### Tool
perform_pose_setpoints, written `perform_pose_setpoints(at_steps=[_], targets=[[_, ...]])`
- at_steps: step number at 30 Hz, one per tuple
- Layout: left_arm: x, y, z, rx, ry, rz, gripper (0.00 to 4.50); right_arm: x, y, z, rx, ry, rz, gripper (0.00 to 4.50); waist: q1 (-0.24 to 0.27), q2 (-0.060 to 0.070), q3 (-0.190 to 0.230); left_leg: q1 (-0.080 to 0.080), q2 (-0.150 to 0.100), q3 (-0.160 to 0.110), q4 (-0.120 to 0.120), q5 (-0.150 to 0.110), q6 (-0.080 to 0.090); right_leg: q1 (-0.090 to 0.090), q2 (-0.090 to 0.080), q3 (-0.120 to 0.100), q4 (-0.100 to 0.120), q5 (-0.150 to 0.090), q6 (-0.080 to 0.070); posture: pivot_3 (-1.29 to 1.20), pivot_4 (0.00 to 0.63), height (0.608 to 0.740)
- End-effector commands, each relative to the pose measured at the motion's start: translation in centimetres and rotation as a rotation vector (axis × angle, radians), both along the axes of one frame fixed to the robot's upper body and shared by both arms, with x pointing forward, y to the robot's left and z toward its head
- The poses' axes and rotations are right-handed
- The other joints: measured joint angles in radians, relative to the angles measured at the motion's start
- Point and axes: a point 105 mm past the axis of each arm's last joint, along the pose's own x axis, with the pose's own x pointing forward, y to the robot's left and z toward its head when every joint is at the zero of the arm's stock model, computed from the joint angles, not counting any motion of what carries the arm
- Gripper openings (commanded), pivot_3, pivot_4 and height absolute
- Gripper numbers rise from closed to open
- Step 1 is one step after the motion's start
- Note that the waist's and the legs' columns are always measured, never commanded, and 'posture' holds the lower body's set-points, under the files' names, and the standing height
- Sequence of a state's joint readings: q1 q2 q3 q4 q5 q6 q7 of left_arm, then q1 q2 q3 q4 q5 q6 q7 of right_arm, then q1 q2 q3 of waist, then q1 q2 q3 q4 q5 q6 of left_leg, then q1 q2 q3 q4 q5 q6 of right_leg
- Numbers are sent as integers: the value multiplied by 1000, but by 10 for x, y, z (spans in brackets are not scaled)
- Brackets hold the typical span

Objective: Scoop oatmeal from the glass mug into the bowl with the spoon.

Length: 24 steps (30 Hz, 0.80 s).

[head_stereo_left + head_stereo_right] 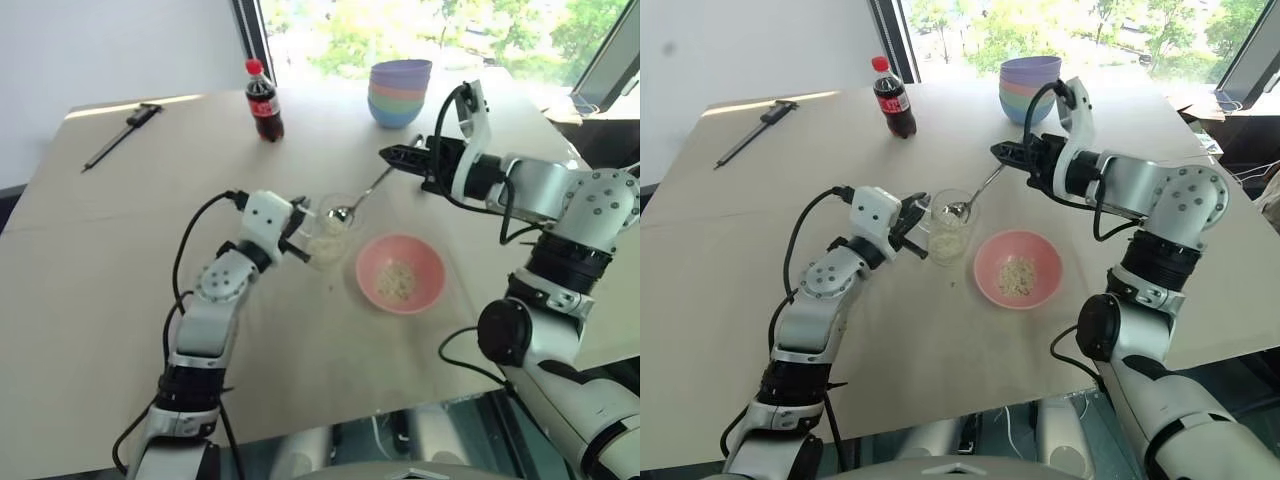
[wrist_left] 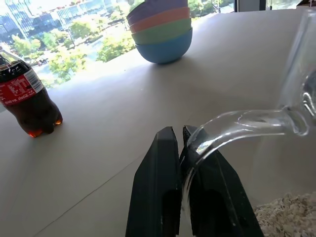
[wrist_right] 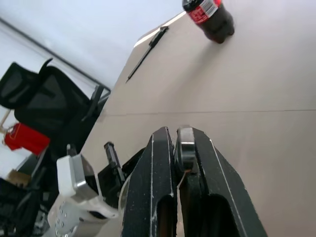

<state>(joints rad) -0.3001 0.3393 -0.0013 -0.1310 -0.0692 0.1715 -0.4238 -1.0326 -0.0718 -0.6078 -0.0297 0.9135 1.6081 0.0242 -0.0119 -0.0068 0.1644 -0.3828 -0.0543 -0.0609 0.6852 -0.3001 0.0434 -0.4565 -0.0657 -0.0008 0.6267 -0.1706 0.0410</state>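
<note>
The glass mug (image 1: 330,237) stands mid-table with pale oatmeal (image 2: 289,217) in its bottom. My left gripper (image 2: 178,136) is shut on the mug's clear handle (image 2: 237,123) from the left side. The silver spoon (image 1: 365,192) slants down from my right gripper (image 1: 390,153), which is shut on the end of its handle. Its small oval bowl (image 1: 957,209) hangs at the mug's mouth. To the right of the mug sits the pink bowl (image 1: 372,265) with a little heap of oatmeal (image 1: 400,279) in its middle.
A small cola bottle (image 1: 264,100) stands at the back. The stack of pastel bowls (image 1: 400,92) is behind my right gripper. A long dark caliper-like tool (image 1: 122,133) lies at the far left. A black office chair (image 3: 44,98) stands beyond the table's left edge.
</note>
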Motion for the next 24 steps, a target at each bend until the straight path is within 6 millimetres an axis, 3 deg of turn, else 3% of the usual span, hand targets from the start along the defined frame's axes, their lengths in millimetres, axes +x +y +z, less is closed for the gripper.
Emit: perform_pose_setpoints(at_steps=[1, 15, 24], targets=[[-4, -1, 5, -52, -49, -8, 50, 1, -11, 7, 27, -6, -49, 0, 1, 0, 0, 0, 0, 0, 0, 0, 0, 0, 0, 0, 0, 0, 0, 0, 150, 740], [-3, -2, -4, -154, -91, -7, 50, 3, -35, -3, 120, 120, -110, 0, 0, 2, -1, 0, 0, 1, 0, 0, 1, 1, 0, 1, 0, 0, 0, 0, 150, 740], [-3, -3, -9, -182, -101, -11, 50, -5, -41, -4, 182, 193, -111, 0, -1, 2, -2, 1, 0, 2, 0, 0, 2, 2, 2, 0, 0, 0, 0, 0, 150, 740]])
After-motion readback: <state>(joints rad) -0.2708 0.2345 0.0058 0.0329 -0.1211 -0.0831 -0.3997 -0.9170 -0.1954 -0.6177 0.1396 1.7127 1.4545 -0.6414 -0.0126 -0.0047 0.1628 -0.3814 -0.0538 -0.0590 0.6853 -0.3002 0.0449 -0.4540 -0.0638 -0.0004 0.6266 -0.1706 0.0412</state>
